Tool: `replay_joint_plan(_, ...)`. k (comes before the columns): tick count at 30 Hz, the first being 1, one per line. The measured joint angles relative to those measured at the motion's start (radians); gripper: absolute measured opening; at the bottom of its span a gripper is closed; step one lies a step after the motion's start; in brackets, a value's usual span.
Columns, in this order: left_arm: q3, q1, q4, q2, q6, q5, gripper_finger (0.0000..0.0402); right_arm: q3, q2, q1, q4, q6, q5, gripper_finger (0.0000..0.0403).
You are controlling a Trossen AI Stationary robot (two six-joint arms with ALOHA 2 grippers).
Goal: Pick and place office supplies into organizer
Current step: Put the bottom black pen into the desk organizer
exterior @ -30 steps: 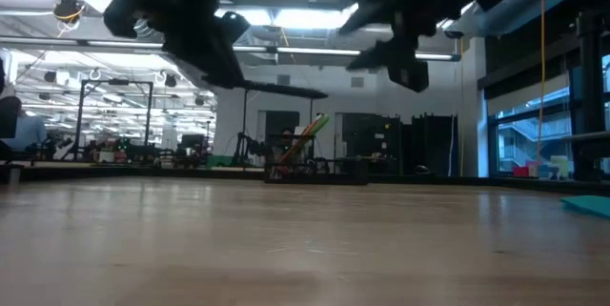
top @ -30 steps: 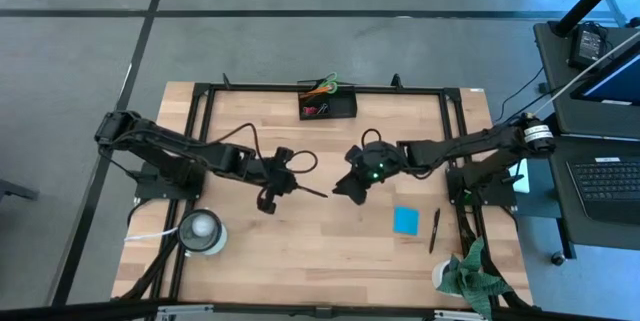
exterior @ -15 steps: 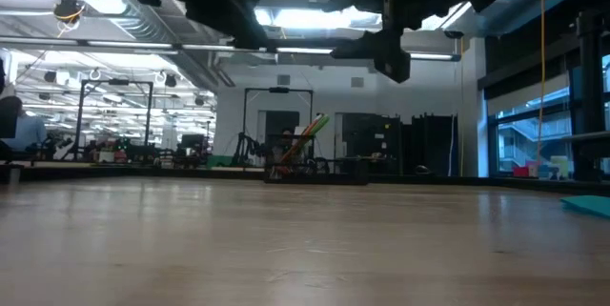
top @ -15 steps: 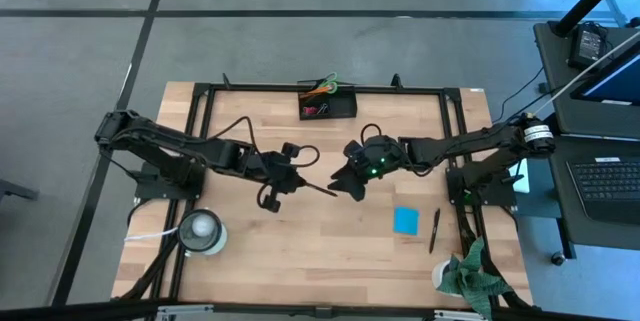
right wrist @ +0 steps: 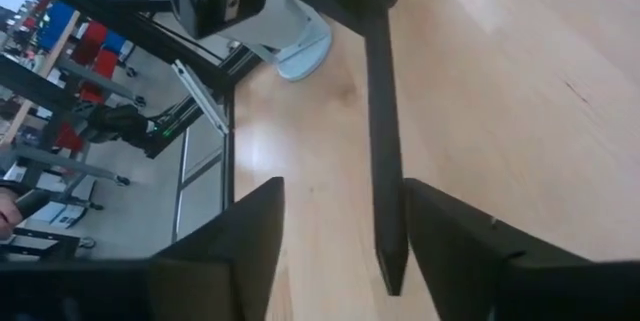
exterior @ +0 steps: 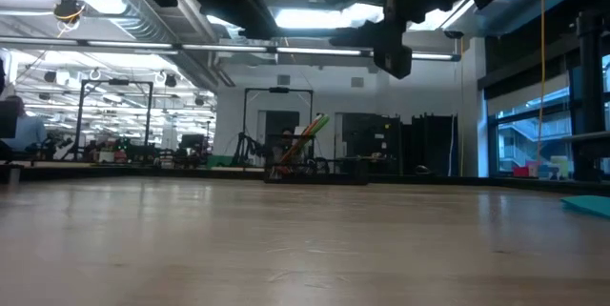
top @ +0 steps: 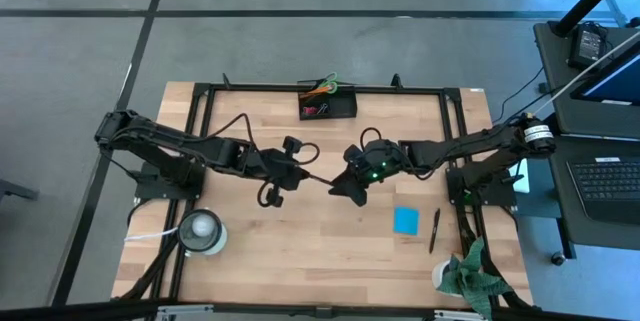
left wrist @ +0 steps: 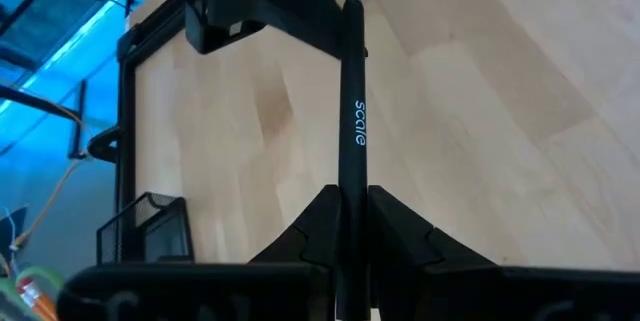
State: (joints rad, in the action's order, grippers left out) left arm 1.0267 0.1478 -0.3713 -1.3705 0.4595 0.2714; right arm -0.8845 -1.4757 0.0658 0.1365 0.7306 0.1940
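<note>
Some supplies are already stowed in the organizer [top: 328,107] at the far edge of the surface [top: 300,251]. A black pen [left wrist: 350,121] is gripped in the left hand [top: 297,173] and held out mid-air between the spread fingers of the right hand [top: 340,187] — not yet clamped there. A blue note pad [top: 406,221] and another pen [top: 435,230] are left lying near the right edge — still to be placed
</note>
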Motion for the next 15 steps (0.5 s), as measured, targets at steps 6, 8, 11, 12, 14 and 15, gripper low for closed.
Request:
replay_joint_plan(6, 0.000, 0.002, 0.000, 0.000, 0.001, 0.020, 0.0029, 0.000, 0.000, 0.000, 0.001, 0.001, -0.001, 0.0150)
replay_joint_plan(8, 0.000, 0.002, 0.001, 0.000, 0.001, 0.021, 0.0029, 0.000, 0.000, 0.000, -0.001, 0.001, -0.002, 0.0131)
replay_joint_plan(11, 0.000, 0.002, 0.002, 0.000, 0.001, 0.021, 0.0029, 0.000, 0.000, 0.000, -0.001, -0.002, -0.002, 0.0102)
replay_joint_plan(12, 0.000, 0.002, 0.002, 0.000, 0.001, 0.022, 0.0029, 0.000, 0.000, 0.000, -0.001, -0.003, -0.003, 0.0093)
replay_joint_plan(14, 0.000, 0.002, 0.003, 0.000, 0.001, 0.029, 0.0029, 0.000, 0.000, 0.000, -0.001, -0.003, -0.004, 0.0074)
replay_joint_plan(15, 0.000, 0.003, 0.006, 0.000, 0.002, 0.037, 0.0030, 0.000, 0.000, 0.000, -0.001, -0.003, -0.004, 0.0065)
